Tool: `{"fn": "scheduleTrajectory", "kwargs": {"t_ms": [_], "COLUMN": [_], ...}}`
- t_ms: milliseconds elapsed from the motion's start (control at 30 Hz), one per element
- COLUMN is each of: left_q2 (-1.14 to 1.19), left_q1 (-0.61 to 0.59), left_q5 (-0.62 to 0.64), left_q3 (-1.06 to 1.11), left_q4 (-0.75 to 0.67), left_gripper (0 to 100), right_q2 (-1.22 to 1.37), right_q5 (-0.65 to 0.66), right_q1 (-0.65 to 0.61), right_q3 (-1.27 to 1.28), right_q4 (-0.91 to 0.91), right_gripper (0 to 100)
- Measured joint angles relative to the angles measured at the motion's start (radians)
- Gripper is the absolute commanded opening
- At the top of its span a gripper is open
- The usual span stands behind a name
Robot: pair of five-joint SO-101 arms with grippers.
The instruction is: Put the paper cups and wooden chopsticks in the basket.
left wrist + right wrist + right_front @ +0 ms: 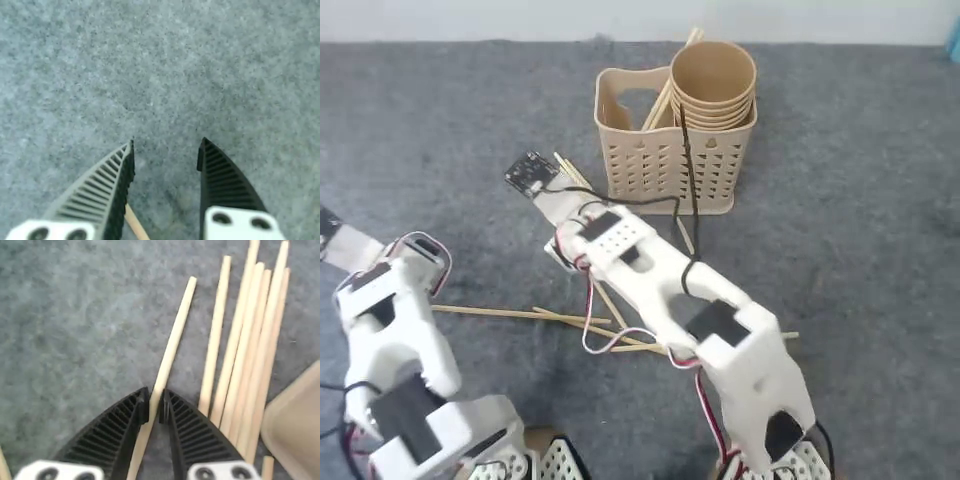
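Pale wooden chopsticks [510, 313] partly hidden under R arm [650, 270]. R gripper [154, 402], beside beige perforated plastic basket [665, 165], pinches one chopstick [175, 335]; L gripper [166, 150] open, empty, over grey carpet [150, 60]. Stacked brown paper cups [713, 75] in basket.

From where I stand, the left gripper [167, 150] hangs over the grey carpet [160, 60]. Its two black ribbed fingers [117, 190] are spread apart, with bare carpet showing between them. A wooden chopstick [135, 223] lies on the carpet, one pale stretch of it poking out along one finger's inner edge. White mounts [242, 222] with screw holes sit at the fingers' bases.
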Motion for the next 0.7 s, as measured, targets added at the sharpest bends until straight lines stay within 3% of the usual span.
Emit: {"fn": "scheduleTrajectory", "kwargs": {"t_ms": [233,367,700], "left_q2": [0.000,0.000,0.000], "left_q1": [0.000,0.000,0.000], "left_q5": [0.000,0.000,0.000], "left_q3": [0.000,0.000,0.000], "left_q4": [0.000,0.000,0.000], "left_gripper": [20,20,20], "right_q2": [0.098,0.101,0.069], "right_q5": [0.000,0.002,0.008], "right_q1": [0.000,0.000,0.003], "right_q3": [-0.192,-0.215,-0.235], "right_q4": [0.175,0.215,0.408], "right_gripper": [5.8,0.1,0.8]}}
